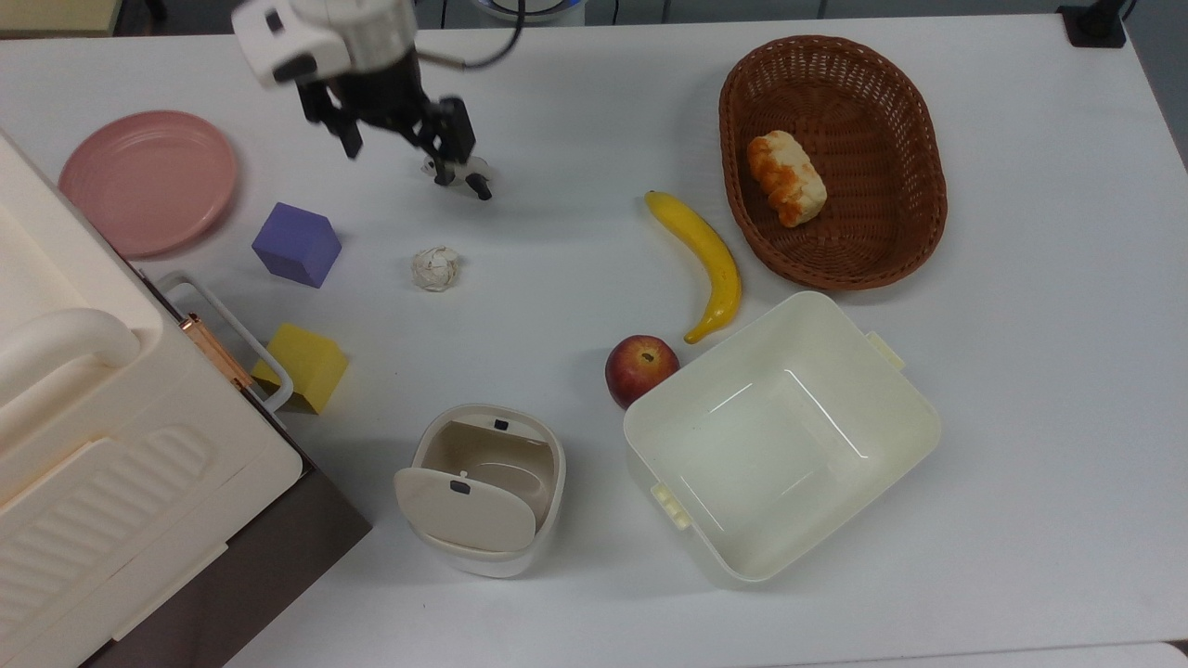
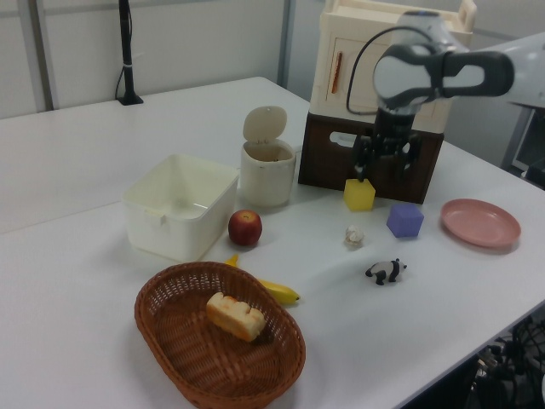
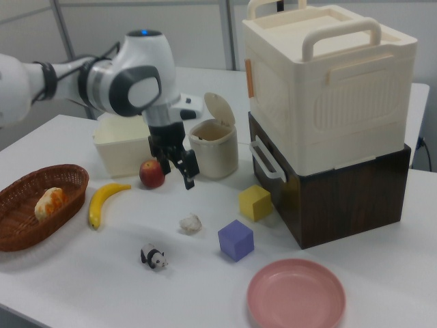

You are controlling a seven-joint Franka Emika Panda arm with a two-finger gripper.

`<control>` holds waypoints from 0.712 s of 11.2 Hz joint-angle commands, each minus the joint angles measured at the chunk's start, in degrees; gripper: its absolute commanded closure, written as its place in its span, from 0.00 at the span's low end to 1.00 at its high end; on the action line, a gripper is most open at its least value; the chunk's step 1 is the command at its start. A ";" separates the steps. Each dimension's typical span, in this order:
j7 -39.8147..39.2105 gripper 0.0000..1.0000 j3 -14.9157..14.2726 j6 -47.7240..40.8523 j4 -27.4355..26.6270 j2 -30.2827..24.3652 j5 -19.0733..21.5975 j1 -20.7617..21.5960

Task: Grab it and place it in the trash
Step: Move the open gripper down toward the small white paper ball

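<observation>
White counter (image 1: 1021,390) is carrying: paper ball (image 1: 435,268) lying loose mid-left in the top view, trash bin (image 1: 487,489) sitting with lid swung open, cream tub (image 1: 780,436) touching an apple (image 1: 639,369), banana (image 1: 707,261) lying beside a wicker basket (image 1: 914,186), panda figurine (image 1: 469,176), purple cube (image 1: 296,244), yellow cube (image 1: 306,366), pink plate (image 1: 147,181), and a cream-and-brown storage box (image 1: 111,482) sitting at the top view's left edge

A broad white desk (image 1: 1021,464) with a smooth matte top spans the scene under even, soft light. Behind it in the left view stand pale grey wall panels (image 2: 196,38) with metal uprights, and a black pole on a clamp base (image 2: 128,60) rises at the desk's far edge.
</observation>
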 commanded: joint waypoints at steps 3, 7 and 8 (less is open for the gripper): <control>0.84 0.00 0.99 5.31 -0.44 7.18 0.38 0.83; 0.84 0.00 1.00 5.42 0.08 9.82 -1.20 0.92; 0.84 0.00 1.08 5.59 0.17 10.88 -1.29 0.92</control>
